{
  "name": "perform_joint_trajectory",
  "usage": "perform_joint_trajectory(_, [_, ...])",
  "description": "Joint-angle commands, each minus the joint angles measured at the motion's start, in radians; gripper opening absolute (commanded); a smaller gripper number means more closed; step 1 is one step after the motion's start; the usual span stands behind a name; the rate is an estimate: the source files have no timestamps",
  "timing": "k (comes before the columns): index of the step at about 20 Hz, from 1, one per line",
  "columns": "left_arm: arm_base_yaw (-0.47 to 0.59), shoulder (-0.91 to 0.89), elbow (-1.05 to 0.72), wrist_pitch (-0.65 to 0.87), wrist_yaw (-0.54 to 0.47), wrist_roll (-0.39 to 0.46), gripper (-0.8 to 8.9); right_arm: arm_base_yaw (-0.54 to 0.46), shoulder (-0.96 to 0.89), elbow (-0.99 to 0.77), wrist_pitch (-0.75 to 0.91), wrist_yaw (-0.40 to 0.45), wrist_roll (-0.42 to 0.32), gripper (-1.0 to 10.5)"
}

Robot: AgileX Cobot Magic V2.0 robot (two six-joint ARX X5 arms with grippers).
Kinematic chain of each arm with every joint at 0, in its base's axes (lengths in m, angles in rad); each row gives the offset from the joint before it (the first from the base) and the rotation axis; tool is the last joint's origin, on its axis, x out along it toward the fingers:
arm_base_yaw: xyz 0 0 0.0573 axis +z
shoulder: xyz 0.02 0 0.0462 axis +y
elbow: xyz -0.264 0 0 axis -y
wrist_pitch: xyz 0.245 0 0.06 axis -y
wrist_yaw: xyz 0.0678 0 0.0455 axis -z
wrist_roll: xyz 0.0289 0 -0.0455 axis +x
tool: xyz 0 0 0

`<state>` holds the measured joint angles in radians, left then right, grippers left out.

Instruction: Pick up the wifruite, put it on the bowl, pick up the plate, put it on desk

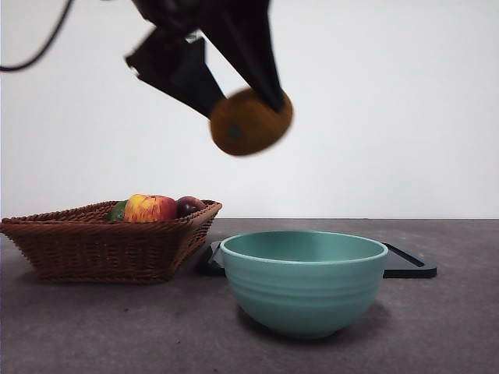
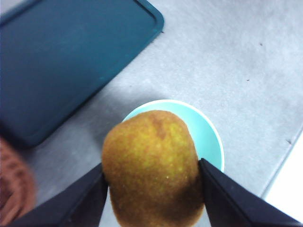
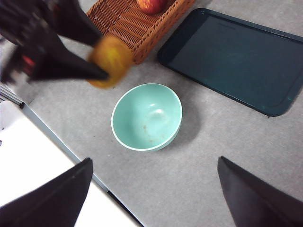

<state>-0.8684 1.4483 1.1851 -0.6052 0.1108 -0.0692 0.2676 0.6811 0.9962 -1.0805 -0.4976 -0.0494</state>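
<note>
Nearest on the desk [image 1: 437,327] stands the bowl [image 1: 304,282], teal-green with faint ridges round its outside, empty apart from a few small specks inside. Just behind it lies a flat dark tray [image 3: 234,61], nothing on it, and to one side sits a brown wicker basket [image 1: 101,241] with an apple [image 1: 150,208], a dark plum [image 1: 189,206] and something green tucked beside them. Up in the air, above the bowl and a little toward the basket, the left gripper [image 1: 251,117] is clamped on the fruit [image 2: 152,168], an oval, dull orange-brown thing with a rough skin, one jaw on each side. Nothing lies between fruit and bowl. The right gripper [image 3: 154,191] hangs high over the desk, jaws spread wide and holding nothing.
</note>
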Motion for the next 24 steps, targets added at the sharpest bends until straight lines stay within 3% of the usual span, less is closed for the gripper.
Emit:
perform_joint_trajectory(1, [-0.034,0.072,0.02,0.026,0.002,-0.003,2.36,0.003,0.003,0.019,0.009,0.0,-0.007,4.2])
perform_joint_trajectory(9, [-0.081,0.278,0.02,0.113,-0.012,0.002,2.36,0.003,0.003,0.019,0.009,0.0,-0.003,4.2])
perform_joint_trajectory(18, [-0.094,0.346,0.02,0.133,-0.041,0.005,2.51,0.003,0.003,0.019,0.01,0.0,-0.003,4.2])
perform_joint_trajectory(22, [-0.101,0.346,0.02,0.132,-0.041,0.005,3.55,0.003,0.003,0.019,0.01,0.0,-0.004,4.2])
perform_joint_trajectory(24, [-0.104,0.346,0.02,0.132,-0.041,-0.003,3.55,0.003,0.003,0.019,0.01,0.0,-0.004,4.2])
